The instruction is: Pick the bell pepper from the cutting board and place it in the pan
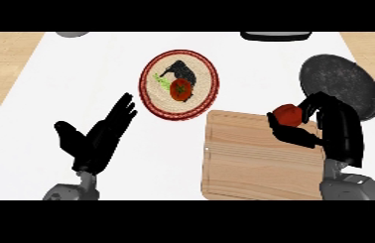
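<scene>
I see the bell pepper [288, 115], red, held in my right hand [330, 133] above the far right corner of the cutting board [256, 162]; the fingers and thumb curl round it, pinching it from the near and right sides. I cannot tell whether its underside touches the board. The dark round pan [338, 81] lies just beyond the hand, to the far right, partly hidden by the fingers. The board is pale wood, on the white counter [88, 73] at near right. To the left of the board's far edge stands a woven plate [150, 95] with a red rim, carrying a tomato-like red item [181, 90] and a dark shape. My left hand [95, 135] rests at lower left, fingers straight and close together, thumb spread aside, holding nothing.
</scene>
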